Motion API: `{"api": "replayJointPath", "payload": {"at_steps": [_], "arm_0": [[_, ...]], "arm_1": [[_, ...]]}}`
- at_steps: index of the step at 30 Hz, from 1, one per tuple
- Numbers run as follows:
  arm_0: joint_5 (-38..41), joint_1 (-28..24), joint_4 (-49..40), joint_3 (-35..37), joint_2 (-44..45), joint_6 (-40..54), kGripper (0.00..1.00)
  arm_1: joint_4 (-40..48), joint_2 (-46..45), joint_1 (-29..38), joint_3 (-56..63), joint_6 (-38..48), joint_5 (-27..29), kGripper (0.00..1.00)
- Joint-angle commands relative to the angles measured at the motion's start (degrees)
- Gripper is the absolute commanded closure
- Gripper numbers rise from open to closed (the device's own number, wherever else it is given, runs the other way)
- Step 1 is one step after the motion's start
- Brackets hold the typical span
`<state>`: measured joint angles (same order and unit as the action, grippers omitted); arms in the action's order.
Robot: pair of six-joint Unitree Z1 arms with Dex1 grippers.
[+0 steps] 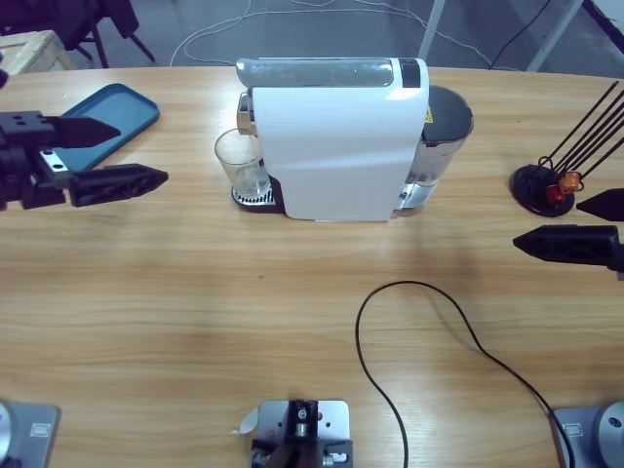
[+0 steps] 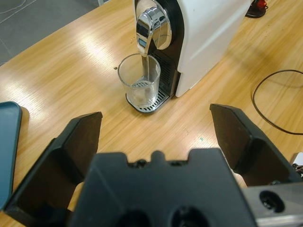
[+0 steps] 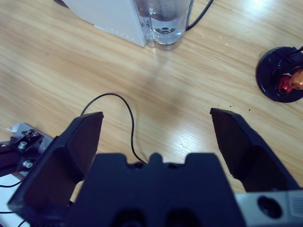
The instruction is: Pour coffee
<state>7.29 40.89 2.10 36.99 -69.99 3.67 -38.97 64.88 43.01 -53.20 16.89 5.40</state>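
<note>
The glass (image 1: 242, 165) stands on the drip grate under the spout (image 2: 146, 31) of the white coffee machine (image 1: 336, 136), at 12 o'clock on the tabletop (image 1: 195, 312). At 9 o'clock the left end effector (image 1: 136, 154) is wide open and empty; at 3 o'clock the right end effector (image 1: 551, 222) also, near a black cable (image 1: 429, 322)

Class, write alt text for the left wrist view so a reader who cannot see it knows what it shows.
A clear glass stands on the drip tray under the chrome spout of a white coffee machine on a wooden table. The left gripper points at it from a distance, jaws open and empty, with a blue tray at the left edge.
</note>
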Motion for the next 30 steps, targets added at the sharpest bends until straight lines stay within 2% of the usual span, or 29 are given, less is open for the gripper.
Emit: {"api": "replayJointPath", "payload": {"at_steps": [1, 4, 6, 8, 13, 19, 25, 30], "arm_0": [[2.6, 0.6, 1.5, -1.0, -0.4, -2.6, 0.0], [3.0, 0.6, 1.3, -0.6, -0.9, -2.2, 0.0], [3.9, 0.6, 1.3, -0.4, -1.2, -13.3, 0.0], [3.9, 0.7, 1.1, -0.5, -0.9, -17.0, 0.0], [3.7, 0.8, 1.1, -0.7, -0.9, -14.3, 0.0], [3.4, 0.8, 1.1, -1.0, -2.0, -6.3, 0.0], [3.4, 0.8, 1.1, -1.0, -2.0, -5.3, 0.0], [2.6, 0.8, 0.9, -1.1, -1.9, -0.8, 0.0]], "arm_1": [[0.1, -3.6, 0.6, 2.7, -0.6, -0.7, 0.0], [-0.4, -4.8, 0.6, 2.6, -0.6, -0.6, 0.0], [-0.6, -5.2, 0.6, 2.5, -0.6, -0.5, 0.0], [-0.4, -5.2, 0.6, 2.5, -0.6, -0.6, 0.0], [0.2, -4.8, 0.6, 2.7, -0.5, -0.9, 0.0], [0.5, -4.2, 0.6, 2.7, -0.5, -0.9, 0.0], [0.3, -3.9, 0.6, 2.9, -0.2, -1.0, 0.0], [0.1, -4.3, 0.6, 2.9, -0.2, -0.9, 0.0]]}}
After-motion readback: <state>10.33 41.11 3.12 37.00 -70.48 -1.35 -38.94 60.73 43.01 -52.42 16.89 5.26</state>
